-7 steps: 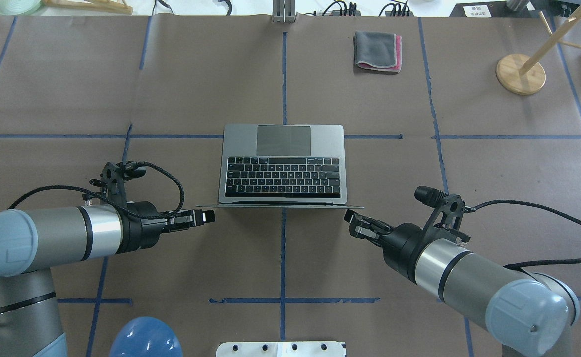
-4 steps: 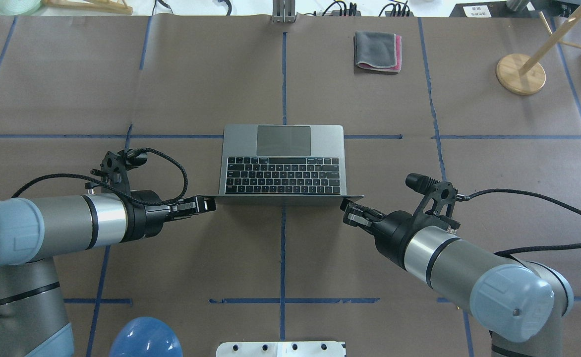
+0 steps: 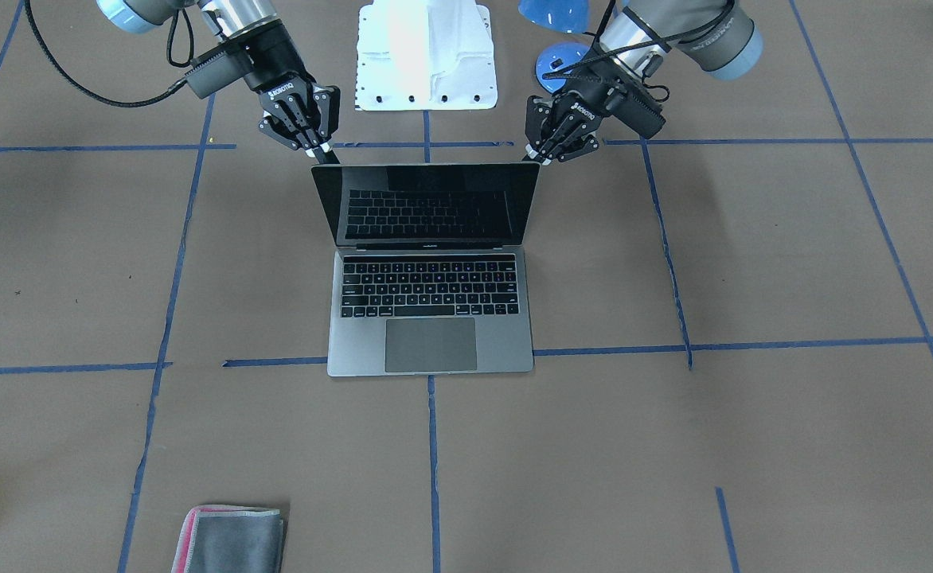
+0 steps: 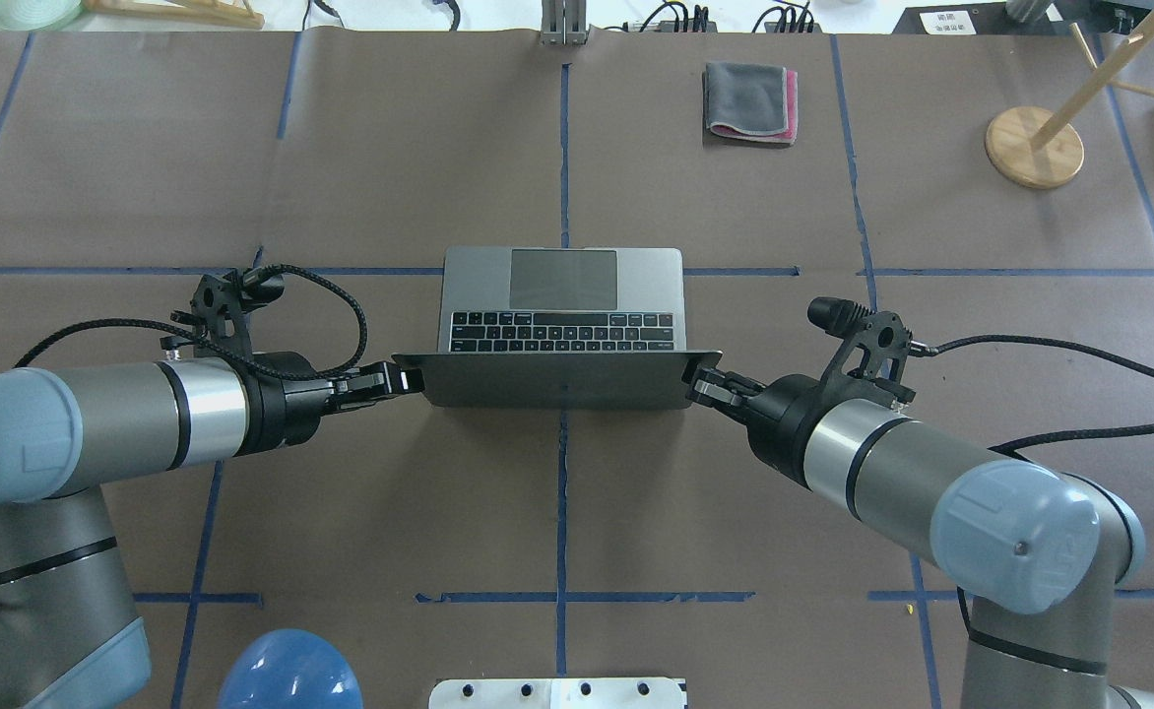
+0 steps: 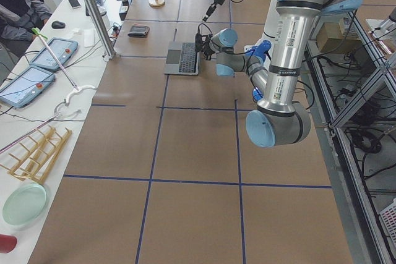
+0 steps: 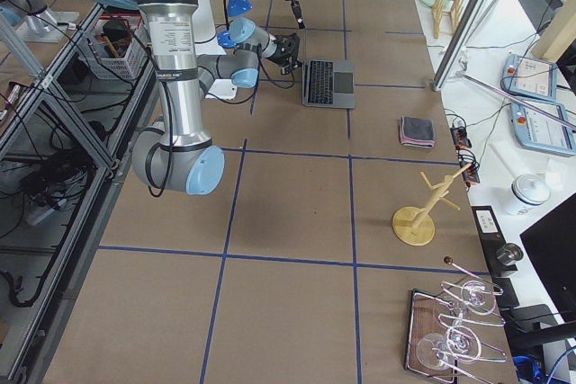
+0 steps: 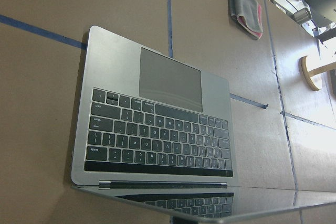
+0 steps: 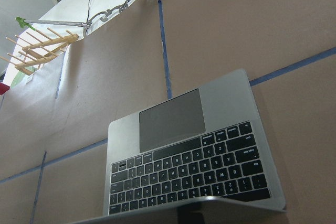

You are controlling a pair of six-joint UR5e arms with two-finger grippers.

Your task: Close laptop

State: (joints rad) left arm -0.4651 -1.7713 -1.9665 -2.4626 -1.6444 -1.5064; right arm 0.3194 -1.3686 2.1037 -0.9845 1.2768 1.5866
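The left gripper (image 4: 410, 379), fingers clenched together, touches the left corner of the lid (image 4: 557, 386). The right gripper (image 4: 700, 382), likewise clenched, touches the other corner. Overhead, the laptop (image 4: 562, 266) mid-table shows its grey lid tipped over the keyboard (image 4: 562, 332). The front camera instead shows the black screen (image 3: 427, 203) reflecting the keys.

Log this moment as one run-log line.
laptop: lid tilted partway down | left gripper: shut, at lid's left corner | right gripper: shut, at right corner | closing: not yet done
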